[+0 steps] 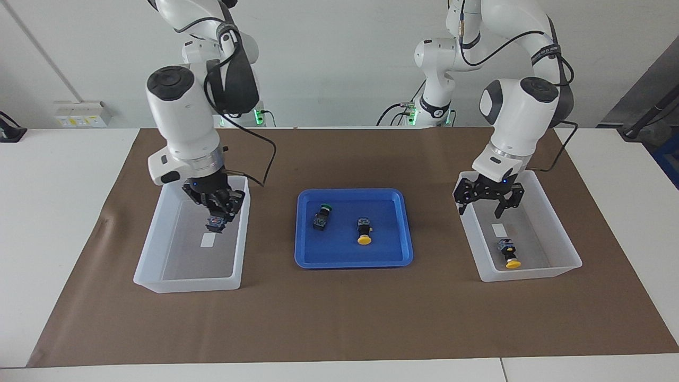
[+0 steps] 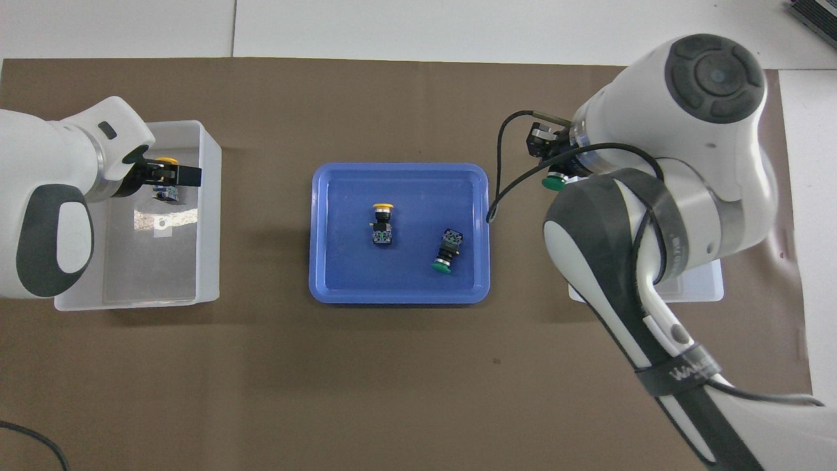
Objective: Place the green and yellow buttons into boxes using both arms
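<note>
My right gripper [image 1: 217, 211] is shut on a green button [image 1: 215, 223] and holds it over the box [image 1: 149, 249] at the right arm's end; the green cap [image 2: 553, 184] shows in the overhead view, where my arm hides most of that box [image 2: 714, 286]. My left gripper [image 1: 487, 200] is open and empty over the other box [image 1: 469, 233], above a yellow button [image 1: 509, 253] lying in it. In the overhead view the left gripper [image 2: 171, 175] partly covers that button [image 2: 169, 193]. One yellow button [image 1: 364, 233] and one green button [image 1: 321, 216] lie in the blue tray [image 1: 403, 254].
The blue tray [image 2: 320, 275] sits mid-table between the two boxes on a brown mat [image 1: 339, 318]. My two white arms with green-lit bases [image 1: 233, 109] stand at the robots' edge. A black cable [image 1: 268, 154] hangs from my right wrist.
</note>
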